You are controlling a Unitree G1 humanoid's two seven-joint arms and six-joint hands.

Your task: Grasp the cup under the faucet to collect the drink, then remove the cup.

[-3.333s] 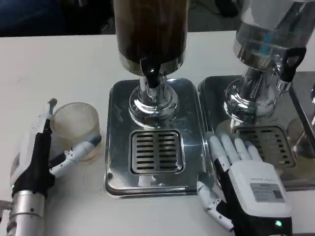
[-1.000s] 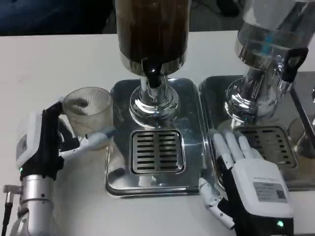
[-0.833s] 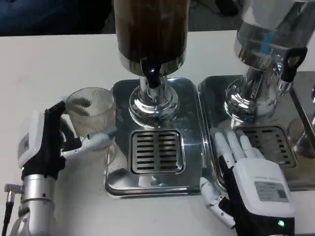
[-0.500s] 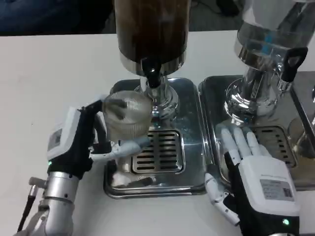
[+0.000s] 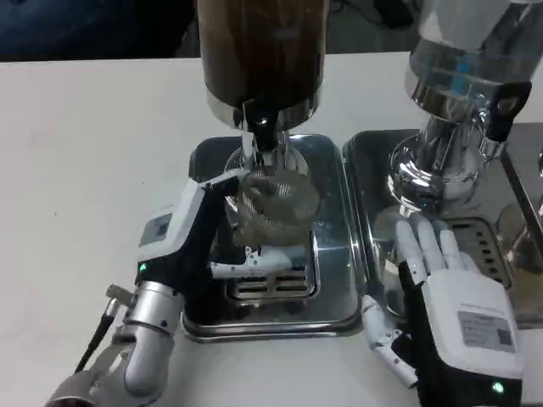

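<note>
Ribbed clear cup, held just below the black faucet of the dark-drink dispenser, above the slotted drip grate. The left hand grips the cup (fingers wrapped round its side). The right hand hovers flat, fingers extended, holding nothing, above the neighbouring steel tray.

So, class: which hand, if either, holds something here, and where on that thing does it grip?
The left hand grips the ribbed cup around its side wall. The right hand holds nothing.
</note>
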